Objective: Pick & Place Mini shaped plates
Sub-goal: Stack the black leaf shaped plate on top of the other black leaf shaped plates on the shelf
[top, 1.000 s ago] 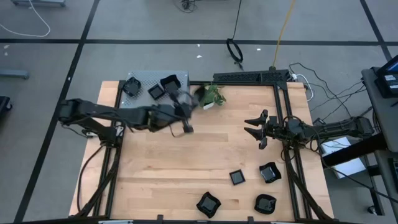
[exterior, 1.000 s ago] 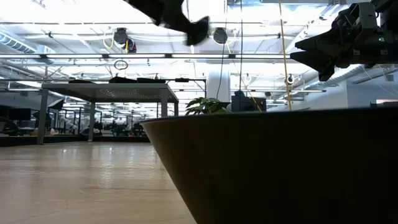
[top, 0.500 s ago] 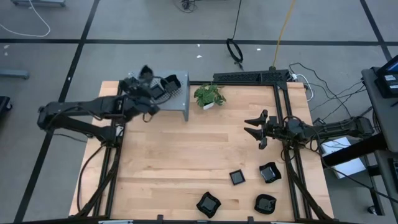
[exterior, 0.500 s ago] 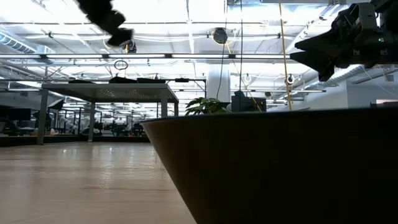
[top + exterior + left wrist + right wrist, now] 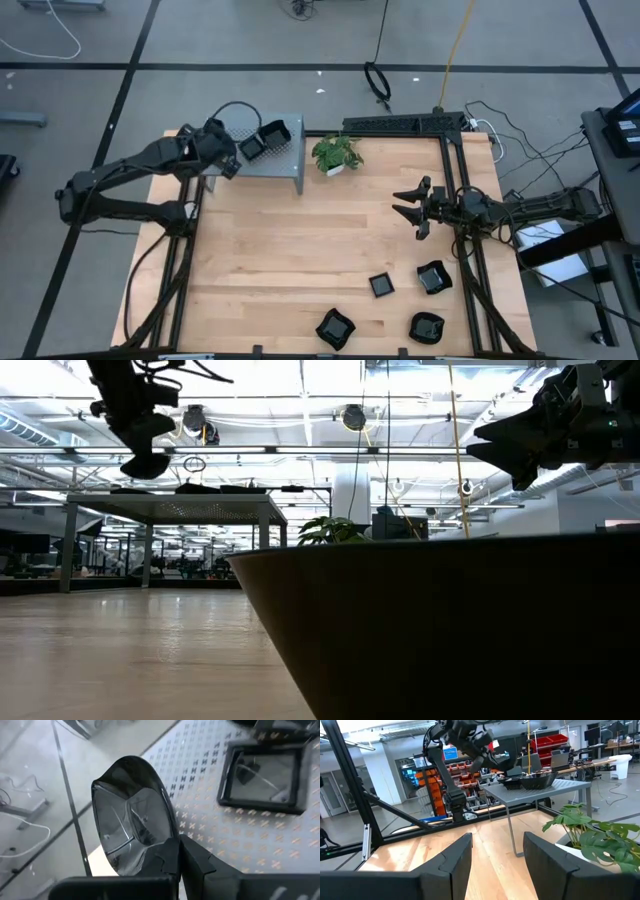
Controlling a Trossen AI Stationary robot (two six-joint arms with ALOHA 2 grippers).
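My left gripper (image 5: 226, 142) is at the table's far left, over the left part of a grey perforated platform (image 5: 283, 162). It is shut on a black glossy rounded plate (image 5: 131, 815). Three more black plates (image 5: 252, 147) (image 5: 275, 132) rest on the platform; the square one (image 5: 265, 777) shows in the left wrist view. Several black plates lie flat at the table's near right (image 5: 381, 285) (image 5: 433, 277) (image 5: 335, 328). My right gripper (image 5: 408, 203) hangs open over the right half of the table, holding nothing. My left gripper pinches the rounded plate by its rim (image 5: 167, 845) between its two fingers (image 5: 197, 862). The fingers slant down toward the platform. The plate stands tilted on edge beyond the fingertips, its hollow side toward the wrist camera, lifted clear of the platform.
A small green potted plant (image 5: 337, 153) stands just right of the platform. A black frame (image 5: 405, 124) runs along the table's far right edge. One dark plate (image 5: 450, 630) fills the foreground of the low view. Bare wood lies in the table's middle (image 5: 300, 240).
My left gripper has swung from in front of the platform's right end, near the plant, toward the table's far left corner with the plate. It has turned and tipped downward on the way and now hangs over the platform's left part. The plate stays lifted.
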